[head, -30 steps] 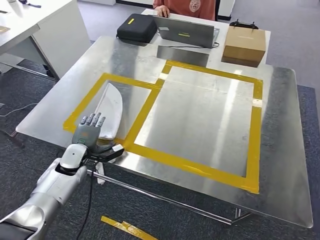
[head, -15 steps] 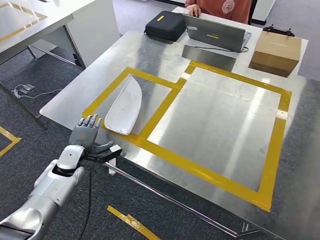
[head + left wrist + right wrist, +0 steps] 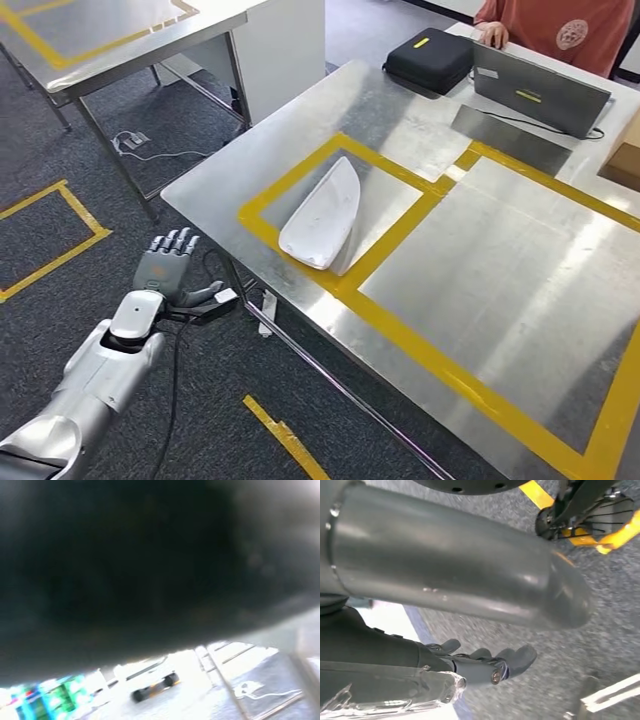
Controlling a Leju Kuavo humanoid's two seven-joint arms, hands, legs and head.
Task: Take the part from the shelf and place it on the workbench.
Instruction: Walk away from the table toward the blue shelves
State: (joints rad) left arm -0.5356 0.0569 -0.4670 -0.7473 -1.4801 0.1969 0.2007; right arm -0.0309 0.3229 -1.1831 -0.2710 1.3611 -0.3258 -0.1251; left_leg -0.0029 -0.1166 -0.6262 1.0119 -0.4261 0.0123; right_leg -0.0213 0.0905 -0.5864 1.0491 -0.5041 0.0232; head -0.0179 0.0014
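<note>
Left hand (image 3: 167, 268) empty, fingers spread; white part (image 3: 321, 213) at its 2 o'clock looks light, stiff, slick, so I'd grab mid-edge.

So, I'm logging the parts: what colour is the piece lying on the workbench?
White; the part shows best in the head view.

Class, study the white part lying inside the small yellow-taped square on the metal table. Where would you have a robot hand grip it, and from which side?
Grip the white part across its narrow width near the middle, coming from above. It is a long, shallow curved shell lying flat on the metal table, so its long side edges probably offer the best purchase; its ends taper.
</note>
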